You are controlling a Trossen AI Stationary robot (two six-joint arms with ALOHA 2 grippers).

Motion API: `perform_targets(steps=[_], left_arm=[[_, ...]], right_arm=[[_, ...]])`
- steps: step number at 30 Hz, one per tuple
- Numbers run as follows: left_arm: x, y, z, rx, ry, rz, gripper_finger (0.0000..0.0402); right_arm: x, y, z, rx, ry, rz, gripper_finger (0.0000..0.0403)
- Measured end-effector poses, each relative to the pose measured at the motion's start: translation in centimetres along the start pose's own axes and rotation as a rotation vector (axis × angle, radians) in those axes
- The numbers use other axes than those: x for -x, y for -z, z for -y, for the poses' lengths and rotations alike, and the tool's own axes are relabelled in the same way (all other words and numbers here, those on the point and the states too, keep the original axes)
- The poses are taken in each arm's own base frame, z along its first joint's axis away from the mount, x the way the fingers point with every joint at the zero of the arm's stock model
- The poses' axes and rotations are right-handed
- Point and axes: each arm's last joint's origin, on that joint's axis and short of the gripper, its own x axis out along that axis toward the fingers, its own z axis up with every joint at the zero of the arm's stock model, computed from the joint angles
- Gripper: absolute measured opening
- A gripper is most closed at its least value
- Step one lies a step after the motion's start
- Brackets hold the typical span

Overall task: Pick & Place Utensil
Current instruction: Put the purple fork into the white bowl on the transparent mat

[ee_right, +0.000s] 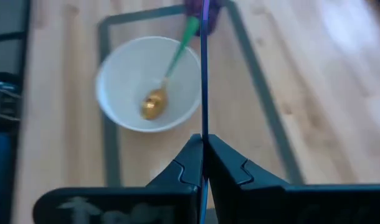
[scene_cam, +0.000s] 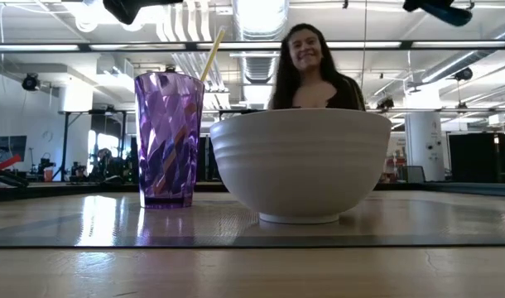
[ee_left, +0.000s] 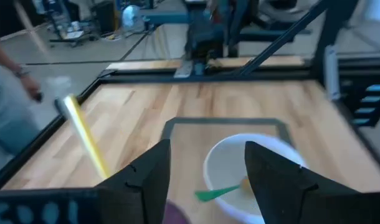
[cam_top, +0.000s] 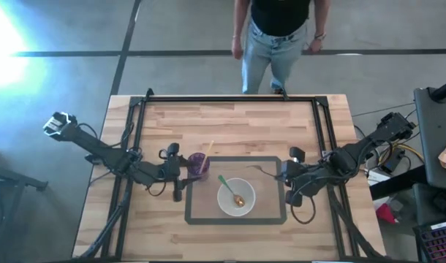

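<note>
Count on the table (cam_top: 230, 120): one white bowl (cam_top: 236, 197), one purple cup (cam_top: 199, 165), one yellow straw (cam_top: 206, 152), one green-handled spoon (cam_top: 231, 190), one fork (cam_top: 265, 171). Two arms, one person (cam_top: 280, 36).

Bowl sits inside the dark-bordered rectangle mat (cam_top: 274, 191), toward its near edge. Spoon lies in the bowl, gold-coloured head at the bottom, green handle resting up over the rim on the cup side. Cup stands upright at the mat's far-left corner, just beside the bowl, not touching in the low view. Straw stands in the cup, tilted, top sticking out above the rim.

Right gripper (cam_top: 285, 174) is at the right edge of the mat, fingers clamped on the fork. In the right wrist view the fingers (ee_right: 227, 165) are pressed together with the thin fork shaft running straight out between them toward the cup. In the high view the fork points from the gripper toward the mat's middle, held above the surface; height cannot be told.

Left gripper (cam_top: 178, 177) hangs just left of the cup, at the mat's left edge. Its fingers (ee_left: 154, 171) are spread apart with nothing between them; the left wrist view looks through the gap at the bowl and spoon.

Person stands at the far side of the table, facing it, hands at their sides.
</note>
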Motion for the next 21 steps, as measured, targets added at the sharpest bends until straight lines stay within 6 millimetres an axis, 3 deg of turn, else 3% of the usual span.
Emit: perform_targets(steps=[15,21], left_arm=[[0.3,-1.8,0.2,0.037,0.05,0.055,0.0202],[0.4,-2.7,0.2,0.047,0.054,0.074,0.0202]], right_arm=[[-1.0,-1.0,1.1,-0.142,-0.183,-0.137,0.0013],[-2.9,-1.3,0.8,-0.162,-0.243,-0.242,0.0013]])
